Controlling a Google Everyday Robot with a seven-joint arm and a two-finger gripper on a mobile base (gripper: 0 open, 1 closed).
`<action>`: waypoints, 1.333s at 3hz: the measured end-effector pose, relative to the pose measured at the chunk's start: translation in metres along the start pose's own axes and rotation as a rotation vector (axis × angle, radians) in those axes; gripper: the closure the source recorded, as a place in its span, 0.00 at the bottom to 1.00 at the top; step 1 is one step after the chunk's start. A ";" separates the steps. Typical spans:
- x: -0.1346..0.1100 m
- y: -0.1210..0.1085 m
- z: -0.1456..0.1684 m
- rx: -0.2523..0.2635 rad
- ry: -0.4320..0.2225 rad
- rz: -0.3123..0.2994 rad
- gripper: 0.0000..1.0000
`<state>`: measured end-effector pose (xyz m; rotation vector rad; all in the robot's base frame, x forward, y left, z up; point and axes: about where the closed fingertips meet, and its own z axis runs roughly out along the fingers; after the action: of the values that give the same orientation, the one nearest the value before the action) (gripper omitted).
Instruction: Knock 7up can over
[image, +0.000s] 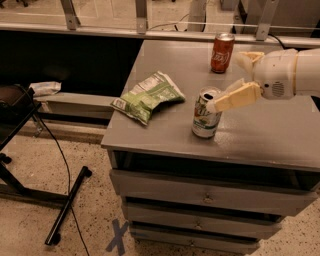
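Observation:
The 7up can (205, 118), white-silver with green lettering, stands upright near the front edge of the grey table (270, 135). My gripper (226, 81) reaches in from the right and is open, its fingers spread. The lower cream fingertip (215, 104) overlaps the right side of the can's upper part in view. The upper finger (248, 59) points back toward the orange-red soda can. The white wrist is at the right edge of the view.
An orange-red soda can (222, 53) stands at the back of the table. A green chip bag (148, 96) lies on the table's left part. Drawers (205, 200) sit below the tabletop. A black stand and cable (65, 200) are on the floor at left.

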<state>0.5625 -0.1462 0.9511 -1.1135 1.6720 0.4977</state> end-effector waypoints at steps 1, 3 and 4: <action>0.015 0.019 -0.002 -0.029 -0.051 0.065 0.00; 0.040 0.051 0.014 -0.023 -0.132 0.140 0.00; 0.050 0.053 0.034 0.007 -0.164 0.141 0.00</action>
<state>0.5325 -0.1159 0.8825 -0.9283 1.6129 0.6549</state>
